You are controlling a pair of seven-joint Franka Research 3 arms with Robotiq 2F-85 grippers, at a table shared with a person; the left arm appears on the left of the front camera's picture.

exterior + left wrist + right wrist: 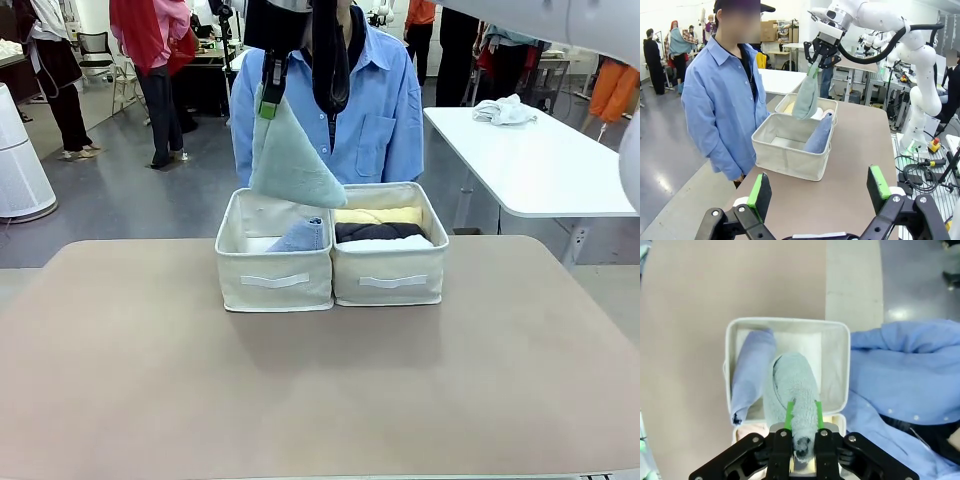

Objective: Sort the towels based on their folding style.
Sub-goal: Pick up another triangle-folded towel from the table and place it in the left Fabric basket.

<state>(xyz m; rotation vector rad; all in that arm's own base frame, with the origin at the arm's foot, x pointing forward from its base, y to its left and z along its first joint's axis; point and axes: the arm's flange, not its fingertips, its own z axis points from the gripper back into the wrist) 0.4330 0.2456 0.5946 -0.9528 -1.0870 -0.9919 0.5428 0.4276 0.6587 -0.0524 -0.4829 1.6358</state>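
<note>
- The right gripper (269, 100) hangs above the two cream boxes, its jaws pinched narrow on the tip of the pale grey-green cone towel (292, 155); the right wrist view shows the green pads (789, 414) pressed on either side of the towel's narrow end.
- The towel's long axis runs close to vertical: narrow tip up in the jaws, wide base down and flaring toward the table's right edge. Its lower edge hangs just over the far rim of the left box (272, 283), near the wall shared by the two boxes.
- From the right wrist, looking straight down, the towel covers the middle of that box's opening, with bare box floor showing on the person's side.
- The light blue cone towel (298, 238) lies inside the left box, leaning toward the shared wall, its long axis slanting up from the floor to the rim.
- The right box (390, 272) holds rolled towels lying crosswise, long axes parallel to the table's near edge: yellow roll (378, 215) at the far side, dark grey roll (378, 232) in the middle, white roll (385, 243) nearest the front wall.
- Both boxes sit touching side by side near the table's (300, 390) far edge, at its middle; the near half and both side margins are bare.
- A person in a blue shirt (385, 110) stands just beyond the far edge, behind the boxes.
- The left gripper (817, 194) is held back over the table's left side, jaws spread wide and holding nothing.
</note>
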